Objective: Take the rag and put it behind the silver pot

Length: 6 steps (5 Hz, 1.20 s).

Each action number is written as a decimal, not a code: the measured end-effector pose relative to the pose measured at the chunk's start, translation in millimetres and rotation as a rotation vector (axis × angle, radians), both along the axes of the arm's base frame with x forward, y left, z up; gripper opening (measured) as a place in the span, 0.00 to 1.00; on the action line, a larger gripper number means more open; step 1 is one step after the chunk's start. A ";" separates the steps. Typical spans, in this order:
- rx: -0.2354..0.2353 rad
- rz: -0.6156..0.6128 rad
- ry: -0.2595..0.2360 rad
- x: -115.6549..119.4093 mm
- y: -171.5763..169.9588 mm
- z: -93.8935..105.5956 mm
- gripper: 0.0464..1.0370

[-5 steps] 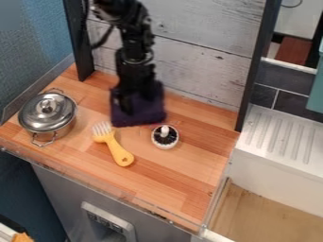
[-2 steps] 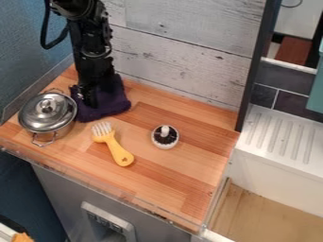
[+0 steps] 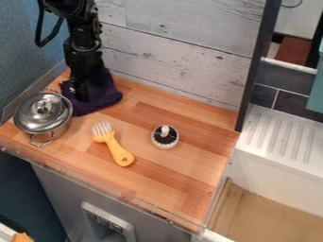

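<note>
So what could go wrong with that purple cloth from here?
The rag lies right up by the silver pot, so moving it farther that way could nudge the pot. The pot's lid has a raised knob that loose cloth might snag on. And the gripper is at the rag's pot side, with much of the cloth spread away from the pot, so part could end up beside it rather than behind.

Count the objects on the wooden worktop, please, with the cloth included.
4: the silver pot at the left, the purple rag beside it, at the tool, the yellow utensil in the middle, and the small round white item to its right. More may be hidden behind the rag.
</note>
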<state>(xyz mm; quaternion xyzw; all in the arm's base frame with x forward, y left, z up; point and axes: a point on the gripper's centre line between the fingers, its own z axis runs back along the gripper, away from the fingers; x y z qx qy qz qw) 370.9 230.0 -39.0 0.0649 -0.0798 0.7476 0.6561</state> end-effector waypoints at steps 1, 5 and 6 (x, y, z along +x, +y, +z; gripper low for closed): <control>0.006 -0.004 0.004 -1.1 1.4 -0.4 0.96; -0.013 -0.067 -0.171 3.8 -18.3 56.4 0.96; 0.040 -0.059 -0.204 -6.6 -18.2 83.5 0.96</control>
